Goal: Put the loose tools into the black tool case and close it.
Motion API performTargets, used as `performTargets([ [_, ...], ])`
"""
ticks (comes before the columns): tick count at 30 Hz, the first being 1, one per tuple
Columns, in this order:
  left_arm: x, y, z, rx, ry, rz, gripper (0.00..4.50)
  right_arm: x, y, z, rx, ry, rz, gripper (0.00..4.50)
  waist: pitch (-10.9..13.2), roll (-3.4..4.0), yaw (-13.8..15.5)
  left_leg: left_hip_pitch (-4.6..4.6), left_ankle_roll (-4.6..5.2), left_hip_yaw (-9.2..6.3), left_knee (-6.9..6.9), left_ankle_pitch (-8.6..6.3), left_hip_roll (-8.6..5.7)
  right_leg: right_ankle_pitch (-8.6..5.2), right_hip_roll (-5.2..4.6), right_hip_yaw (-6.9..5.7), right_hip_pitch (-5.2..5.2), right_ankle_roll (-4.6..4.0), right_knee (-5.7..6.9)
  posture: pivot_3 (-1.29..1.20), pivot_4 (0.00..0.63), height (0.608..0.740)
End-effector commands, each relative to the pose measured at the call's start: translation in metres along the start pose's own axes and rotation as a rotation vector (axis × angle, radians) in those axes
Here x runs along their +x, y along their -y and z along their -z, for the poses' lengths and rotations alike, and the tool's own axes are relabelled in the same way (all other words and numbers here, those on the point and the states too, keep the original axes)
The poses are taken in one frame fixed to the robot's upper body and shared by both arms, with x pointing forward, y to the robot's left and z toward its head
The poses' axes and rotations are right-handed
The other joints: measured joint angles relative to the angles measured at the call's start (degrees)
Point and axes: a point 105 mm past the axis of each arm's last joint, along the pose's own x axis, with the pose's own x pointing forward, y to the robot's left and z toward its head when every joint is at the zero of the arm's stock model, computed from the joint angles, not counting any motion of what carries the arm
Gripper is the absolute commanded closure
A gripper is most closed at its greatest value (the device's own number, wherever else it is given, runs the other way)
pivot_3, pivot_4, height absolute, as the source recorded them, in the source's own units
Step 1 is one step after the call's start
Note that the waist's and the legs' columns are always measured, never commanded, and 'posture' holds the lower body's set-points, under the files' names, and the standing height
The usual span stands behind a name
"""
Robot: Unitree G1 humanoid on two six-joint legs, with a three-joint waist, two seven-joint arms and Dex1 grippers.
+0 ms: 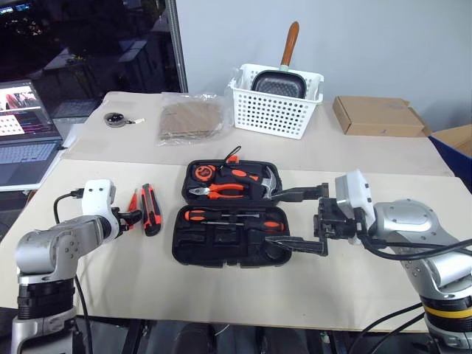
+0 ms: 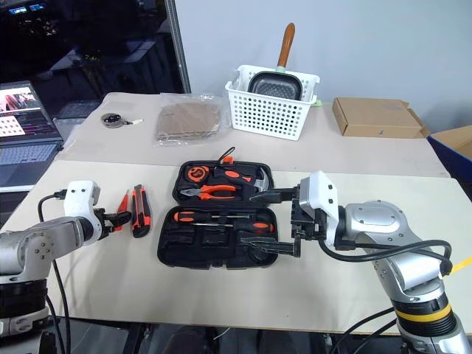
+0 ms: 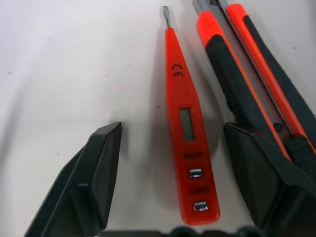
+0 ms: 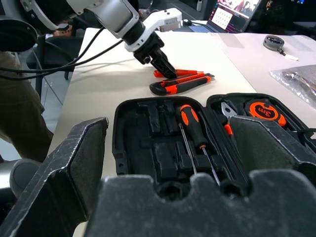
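Note:
The black tool case (image 1: 193, 240) lies open mid-table, its lid half holding pliers, a hammer and a tape measure. Two orange-and-black screwdrivers (image 1: 228, 216) rest in slots of the near half. To its left on the table lie the black-and-orange box cutter (image 1: 150, 209) and the thin red voltage tester (image 1: 133, 199). My left gripper (image 3: 173, 131) is down at the table and open, one finger on each side of the red voltage tester (image 3: 185, 123), with a gap at both sides. The box cutter (image 3: 247, 74) lies just outside one finger. My right gripper (image 1: 273, 217) hangs open over the case's right end, holding nothing.
A white perforated basket (image 1: 273, 110) with a pan stands at the back. A flat cardboard box (image 1: 376, 116) is to its right and a clear plastic bag (image 1: 190, 120) to its left. A dark disc with a cord (image 1: 114, 119) and a laptop (image 1: 26, 136) lie far left.

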Motion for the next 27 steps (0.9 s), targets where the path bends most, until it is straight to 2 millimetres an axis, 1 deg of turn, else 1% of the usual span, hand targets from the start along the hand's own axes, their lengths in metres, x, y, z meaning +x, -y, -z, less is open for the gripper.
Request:
performTargets([
  [1,0.004,0.003,0.007,-0.015,-0.019,0.011,2.83,-0.003,0.000,-0.010,-0.062,0.012,0.002,0.00,0.00,0.01,0.06,0.01,0.00,0.00,0.00,0.00,0.00,0.00,0.00,0.00,0.00,0.00,0.01,0.00,0.150,0.740],
  [4,-0.002,-0.004,0.003,-0.025,0.019,0.005,3.95,-0.004,-0.001,-0.008,-0.062,0.007,0.002,0.00,0.00,0.01,0.21,0.00,0.00,0.00,0.01,0.00,-0.01,0.00,0.00,-0.01,0.00,0.01,-0.01,0.00,0.150,0.740],
  [5,-0.005,-0.006,-0.001,-0.029,0.047,0.013,4.06,-0.004,-0.001,-0.007,-0.063,0.009,0.005,0.00,0.00,0.00,0.24,-0.02,0.00,0.00,0.01,0.00,0.00,0.00,0.00,-0.01,0.00,0.01,-0.02,0.00,0.150,0.740],
  [7,-0.017,-0.003,-0.018,-0.039,0.141,0.079,4.07,-0.004,0.000,-0.008,-0.062,0.028,0.018,0.00,0.00,0.00,0.25,-0.06,0.01,-0.01,0.00,-0.01,0.00,0.00,-0.01,0.00,-0.02,0.01,-0.05,0.00,0.150,0.740],
  [9,-0.035,0.004,-0.042,0.020,0.268,0.169,4.07,-0.005,-0.001,-0.009,-0.080,0.047,0.028,0.00,0.01,-0.02,0.11,-0.15,0.01,-0.01,0.00,-0.01,0.01,0.00,0.00,-0.01,-0.10,0.01,-0.08,0.00,0.150,0.740],
  [11,-0.055,0.023,-0.060,0.113,0.348,0.315,4.07,-0.007,-0.001,-0.009,-0.088,0.053,0.036,0.00,0.05,-0.08,0.13,-0.23,0.00,-0.06,0.00,-0.01,0.03,0.00,0.00,-0.03,-0.14,0.00,-0.10,0.00,0.150,0.740],
  [12,-0.063,0.037,-0.065,0.211,0.362,0.397,4.07,-0.008,0.000,-0.009,-0.083,0.061,0.044,0.00,0.05,-0.08,0.12,-0.24,-0.01,-0.08,0.00,0.00,0.04,0.00,0.00,-0.05,-0.14,-0.01,-0.12,0.00,0.150,0.740],
  [14,-0.074,0.062,-0.064,0.416,0.347,0.539,4.07,-0.009,0.001,-0.010,-0.072,0.072,0.056,0.00,0.05,-0.07,0.17,-0.22,-0.02,-0.08,0.00,0.00,0.04,-0.01,-0.03,-0.04,-0.13,-0.02,-0.13,0.00,0.150,0.740],
  [16,-0.079,0.092,-0.056,0.615,0.301,0.692,4.07,-0.014,0.000,-0.008,-0.063,0.062,0.063,0.00,0.07,0.06,0.44,-0.15,-0.03,-0.05,-0.01,-0.01,0.02,-0.01,-0.11,-0.03,-0.06,-0.03,-0.15,0.00,0.150,0.740],
  [18,-0.078,0.115,-0.044,0.819,0.255,0.817,4.07,-0.019,-0.002,-0.007,-0.081,0.046,0.076,0.00,0.08,0.15,0.69,-0.14,-0.03,-0.03,-0.01,0.00,-0.04,-0.01,-0.26,-0.10,0.00,-0.02,-0.17,0.00,0.150,0.740],
  [19,-0.077,0.122,-0.040,0.885,0.233,0.868,4.07,-0.021,-0.004,-0.006,-0.078,0.039,0.072,0.00,0.08,0.16,0.73,-0.14,-0.02,0.06,-0.01,0.00,-0.06,-0.01,-0.32,-0.12,0.00,-0.01,-0.20,0.00,0.150,0.740],
  [20,-0.071,0.130,-0.035,0.975,0.208,0.906,4.07,-0.025,-0.007,-0.003,-0.069,0.022,0.069,0.00,0.08,0.16,0.64,-0.17,0.00,0.09,-0.01,0.00,-0.08,-0.01,-0.28,-0.14,0.01,-0.01,-0.25,0.00,0.150,0.740],
  [23,-0.058,0.142,-0.026,1.118,0.150,0.992,4.07,-0.033,-0.012,0.001,-0.042,-0.008,0.068,0.00,0.09,0.17,0.48,-0.31,0.10,0.15,0.02,0.01,-0.11,0.04,0.25,-0.18,-0.01,0.09,-0.44,0.00,0.150,0.740],
  [24,-0.054,0.144,-0.024,1.159,0.130,1.016,4.07,-0.036,-0.013,0.002,-0.036,-0.019,0.074,0.00,0.09,0.17,0.33,-0.35,0.14,0.16,0.03,0.00,-0.08,0.07,0.46,-0.21,-0.04,0.13,-0.51,0.00,0.150,0.740],
  [27,-0.044,0.148,-0.015,1.271,0.080,1.067,4.07,-0.043,-0.016,0.006,-0.026,-0.050,0.092,0.00,0.09,0.17,0.04,-0.39,0.30,0.17,0.08,-0.09,-0.05,0.08,0.68,-0.10,-0.05,0.18,-0.59,0.00,0.150,0.740],
])
